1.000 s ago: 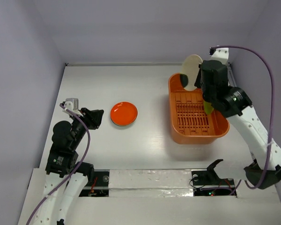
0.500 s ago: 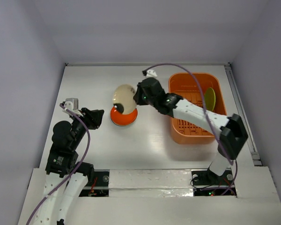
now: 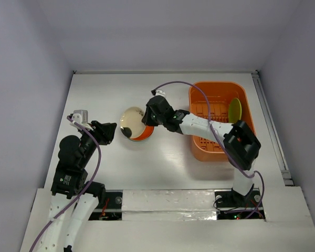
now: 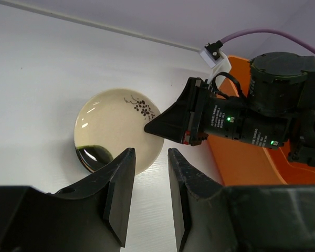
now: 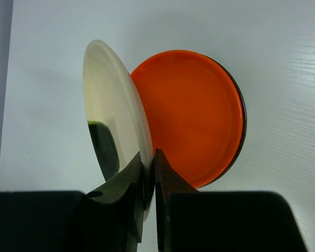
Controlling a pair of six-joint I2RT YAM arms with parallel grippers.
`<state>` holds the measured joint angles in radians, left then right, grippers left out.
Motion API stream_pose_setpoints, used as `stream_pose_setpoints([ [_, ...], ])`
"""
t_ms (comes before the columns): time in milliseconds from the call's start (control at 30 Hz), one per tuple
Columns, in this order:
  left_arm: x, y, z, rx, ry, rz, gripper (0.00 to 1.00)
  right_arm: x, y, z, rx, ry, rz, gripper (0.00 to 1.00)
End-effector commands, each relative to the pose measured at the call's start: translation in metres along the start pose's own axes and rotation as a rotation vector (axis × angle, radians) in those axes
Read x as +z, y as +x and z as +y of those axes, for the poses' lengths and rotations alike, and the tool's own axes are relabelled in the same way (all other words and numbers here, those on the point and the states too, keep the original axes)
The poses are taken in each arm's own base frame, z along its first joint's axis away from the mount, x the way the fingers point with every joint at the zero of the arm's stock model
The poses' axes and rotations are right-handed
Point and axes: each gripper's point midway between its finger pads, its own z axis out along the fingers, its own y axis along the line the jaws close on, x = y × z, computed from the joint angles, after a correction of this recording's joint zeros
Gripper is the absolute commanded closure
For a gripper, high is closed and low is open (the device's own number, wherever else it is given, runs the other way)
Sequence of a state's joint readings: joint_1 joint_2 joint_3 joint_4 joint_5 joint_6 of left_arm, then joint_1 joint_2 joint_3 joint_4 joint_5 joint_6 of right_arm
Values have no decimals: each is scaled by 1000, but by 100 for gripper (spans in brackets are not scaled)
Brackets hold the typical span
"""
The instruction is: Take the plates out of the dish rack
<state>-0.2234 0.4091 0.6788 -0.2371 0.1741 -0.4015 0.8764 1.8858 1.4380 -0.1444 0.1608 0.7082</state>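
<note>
The right pincer [image 5: 148, 157] is closed narrow on the rim of the cream plate [image 5: 113, 121], which it holds at a tilt in the middle-left of the overhead view, well apart from the dish rack [image 3: 215, 86] on the right side. Under the cream plate lies the orange-red plate [image 5: 194, 115], flat on the tabletop [image 3: 105, 94]. The cream one covers its left part, and I cannot tell whether the two touch already. The step in hand, as I judge it, is to stack the cream plate on the orange-red one. To do this well, the wrist should turn until the cream plate is nearly level. The plate should also move a little toward the right of the frame, so the two rims are one over the other. Then it goes down slowly, and the pincer opens only when the plate rests; an early release from a tilt may let it slide off or knock the lower plate. The left pincer [image 4: 148, 157] waits partly open at the lower left with nothing between its fingers, and it should keep away from the stack. One lime green plate [image 3: 234, 110] stands on edge in the rack, not yet unloaded.
</note>
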Motion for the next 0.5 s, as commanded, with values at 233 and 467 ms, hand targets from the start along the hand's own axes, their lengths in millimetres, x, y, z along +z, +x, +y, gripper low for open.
stream_pose_setpoints([
  [233,0,-6,-3,6,12,-28,72,23,-1,-12,45,58,-42,80],
  [467,-1,-7,-4,6,15,-30,72,14,-3,-21,14,98,-50,46],
])
